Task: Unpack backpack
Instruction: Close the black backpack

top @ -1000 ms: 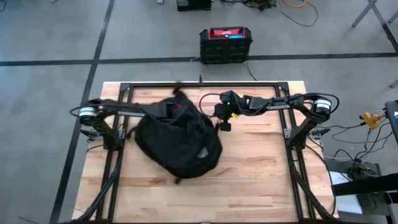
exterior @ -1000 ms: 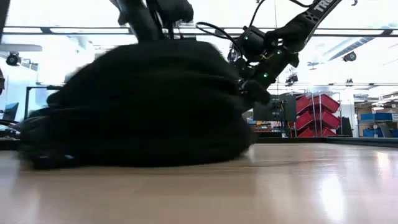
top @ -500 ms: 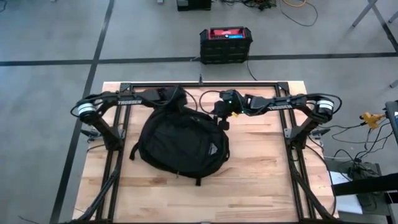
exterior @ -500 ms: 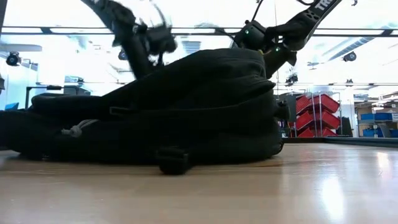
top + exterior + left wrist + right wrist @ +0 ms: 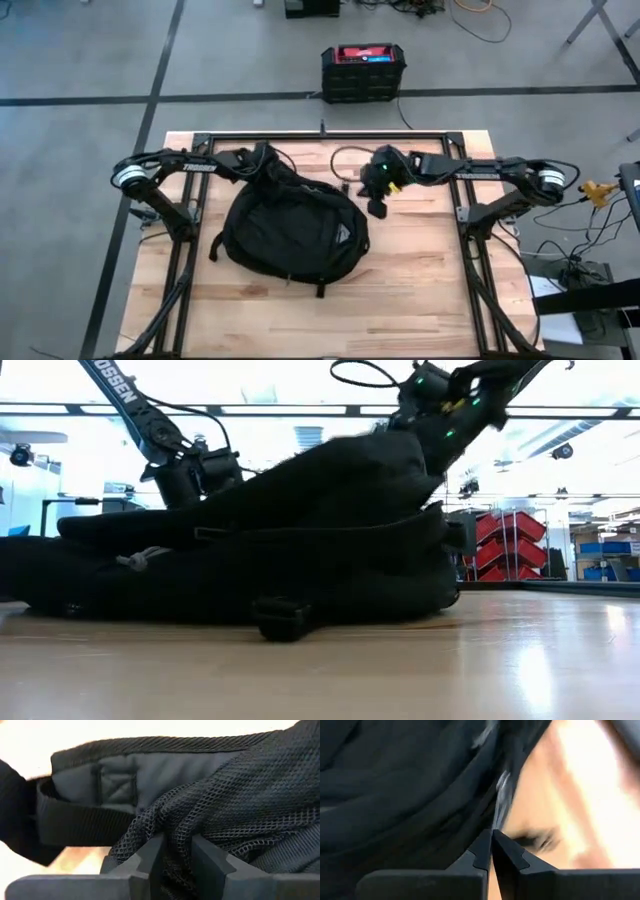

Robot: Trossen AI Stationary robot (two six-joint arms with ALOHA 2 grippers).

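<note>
Black backpack (image 5: 292,228) flat mid-desk (image 5: 420,290); left hand (image 5: 172,851) pinching its mesh near the far edge; right hand (image 5: 491,845) closed, empty, just beside.

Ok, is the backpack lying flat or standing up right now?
Lying flat. The backpack sprawls on the table, logo side up in the high view, low and wide in the low view; the left gripper pinches its mesh.

Left tool (image 5: 172,852) pinches mesh between nearly closed fingers; right tool (image 5: 492,851) hovers, fingers together.
</note>
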